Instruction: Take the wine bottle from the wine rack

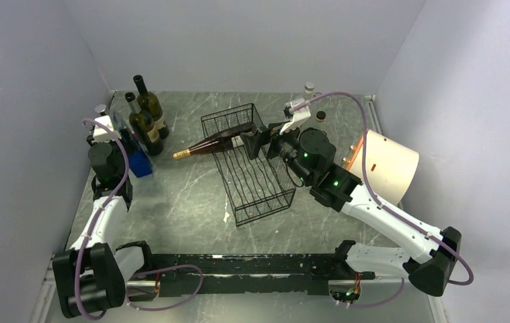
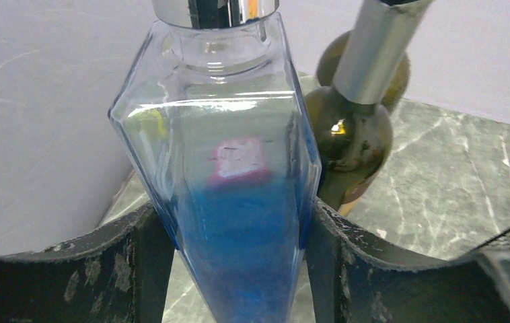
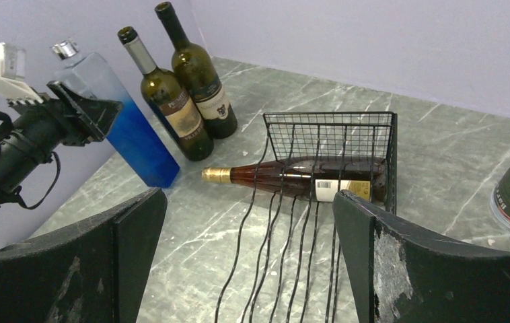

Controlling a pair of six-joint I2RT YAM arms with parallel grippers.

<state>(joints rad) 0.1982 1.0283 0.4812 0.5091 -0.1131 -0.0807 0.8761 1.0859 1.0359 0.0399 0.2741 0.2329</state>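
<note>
Top external view showed the wine bottle (image 1: 215, 143) lying on its side across the far end of the wine rack (image 1: 266, 202). Its gold-capped neck poked out through the wire side, pointing away from the right pincer (image 1: 252, 143). That pincer hovered near the bottle's base end with its fingers apart and nothing between them. The left pincer (image 1: 121, 132), well apart from the rack, was clamped on a blue glass bottle (image 1: 139, 161). Two green bottles (image 1: 150, 116) stood just beyond it on the worktop (image 1: 185, 202).

Left wrist view was filled by the blue glass bottle (image 2: 239, 168). Both black fingers (image 2: 104, 269) pressed against its flat sides, so the left pincer (image 2: 239, 229) was closed on it. Whether its foot rested on the worktop could not be told from there. One green bottle stood close behind it.

Right wrist view had the right pincer (image 3: 249, 202) spread wide and empty. Ahead of it, framed between the two fingers (image 3: 124, 269), the wine bottle (image 3: 286, 176) lay in the wavy wire cradles against the far wall of the wine rack (image 3: 333, 134). Its neck ran out to the pincer's left, and neither finger appeared to touch it.

By the look of it, the task was hardly begun. The approach seemed made, but the bottle had not yet been gripped, and closing on it, lifting it clear of the wires and setting it down were all left to do.
</note>
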